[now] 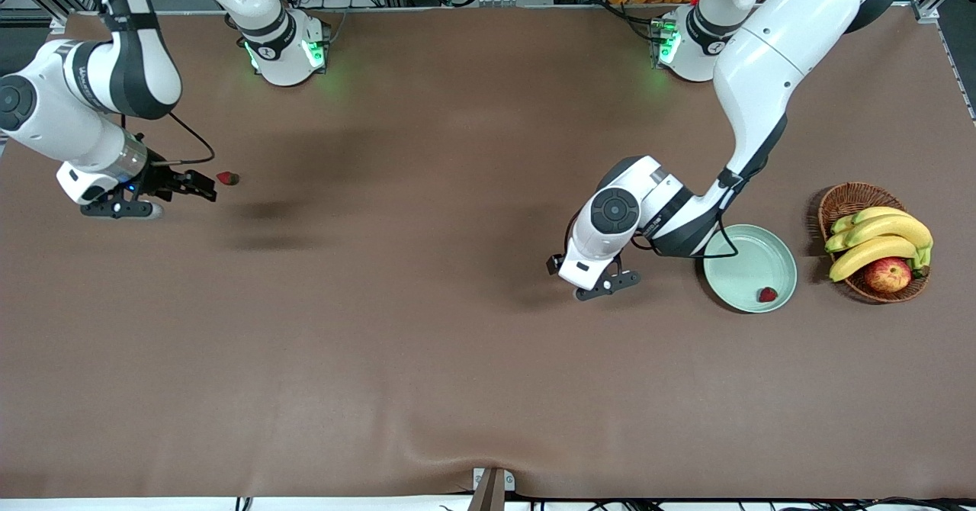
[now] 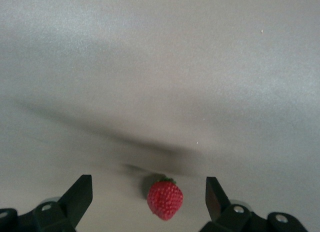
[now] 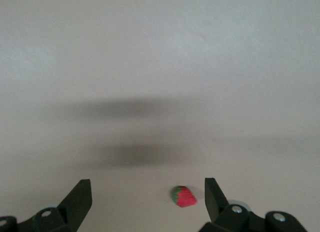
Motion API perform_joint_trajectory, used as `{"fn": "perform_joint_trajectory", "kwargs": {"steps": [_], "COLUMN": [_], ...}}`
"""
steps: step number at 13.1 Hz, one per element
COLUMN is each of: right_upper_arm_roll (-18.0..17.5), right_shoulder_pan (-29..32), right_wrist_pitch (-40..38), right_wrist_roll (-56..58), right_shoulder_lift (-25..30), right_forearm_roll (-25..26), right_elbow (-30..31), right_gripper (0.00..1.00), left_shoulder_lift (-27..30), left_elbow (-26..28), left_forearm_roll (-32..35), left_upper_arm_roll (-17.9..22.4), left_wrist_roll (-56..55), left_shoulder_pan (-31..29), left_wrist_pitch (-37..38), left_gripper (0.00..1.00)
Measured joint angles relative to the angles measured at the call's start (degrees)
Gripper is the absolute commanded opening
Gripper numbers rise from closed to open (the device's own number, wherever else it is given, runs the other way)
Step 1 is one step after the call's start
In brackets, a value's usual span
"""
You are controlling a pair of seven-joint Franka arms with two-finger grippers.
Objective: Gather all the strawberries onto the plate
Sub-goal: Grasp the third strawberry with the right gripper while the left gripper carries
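on the brown tabletop, one berry plated and two loose

on the brown tabletop [image 1: 427, 358] the pale mint-green plate [image 1: 743, 271] sat toward the left arm's end, just beside a woven basket [image 1: 842, 200] that carried bananas [image 1: 881, 240] and an apple [image 1: 887, 274]. one strawberry [image 1: 767, 294] lay inside the plate, close to the rim nearest the front camera.

the left hand [image 1: 602, 286] hung low over bare cloth next to the plate, on the side toward the right arm's end, with its fingers spread wide and nothing between them. its wrist view showed a second strawberry [image 2: 165, 199] with a green cap lying on the cloth between the two open fingertips [image 2: 80, 194], touching neither. the front camera did not show this berry, as the left arm covered that spot.

toward the right arm's end, the right hand [image 1: 200, 184] was raised over the tabletop, its fingers also spread and empty. a third strawberry [image 1: 227, 178] lay on the cloth below its fingertips; in the right wrist view this berry [image 3: 184, 196] sat within the open gap, closer to one fingertip [image 3: 212, 197] than to the other.
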State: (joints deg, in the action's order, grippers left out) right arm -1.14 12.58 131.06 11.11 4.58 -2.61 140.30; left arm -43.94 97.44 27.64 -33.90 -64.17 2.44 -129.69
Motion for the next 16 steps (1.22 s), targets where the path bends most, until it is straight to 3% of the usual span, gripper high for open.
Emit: {"fn": "perform_joint_trajectory", "kwargs": {"steps": [3, 9, 12, 16], "right_upper_arm_roll": [0.0, -0.1, -0.1, -0.3], "right_shoulder_pan": [1.4, 2.7, 5.6, 6.0], "right_wrist_pitch": [3.4, 14.9, 17.7, 17.9], "right_wrist_roll": [1.1, 3.0, 5.8, 6.2], "right_shoulder_lift": [0.0, -6.2, -11.9, -14.6], "right_forearm_roll": [0.0, 0.1, 0.1, 0.2], "right_elbow": [4.2, 10.5, 10.5, 10.4], "right_gripper": [1.0, 0.95, 0.89, 0.63], "left_shoulder_lift": [-0.9, -1.6, -1.6, -1.8], "left_elbow": [-0.3, -0.6, -0.7, -0.7], "left_forearm_roll": [0.0, 0.1, 0.1, 0.1], "left_upper_arm_roll": [0.0, 0.2, 0.3, 0.3], "left_wrist_roll": [0.0, 0.0, 0.0, 0.0], "left_shoulder_pan": [0.7, 1.3, 1.4, 2.2], "left_wrist_pitch": [-0.8, -0.9, -0.9, -0.9], "left_gripper": [0.93, 0.6, 0.59, 0.57]}}
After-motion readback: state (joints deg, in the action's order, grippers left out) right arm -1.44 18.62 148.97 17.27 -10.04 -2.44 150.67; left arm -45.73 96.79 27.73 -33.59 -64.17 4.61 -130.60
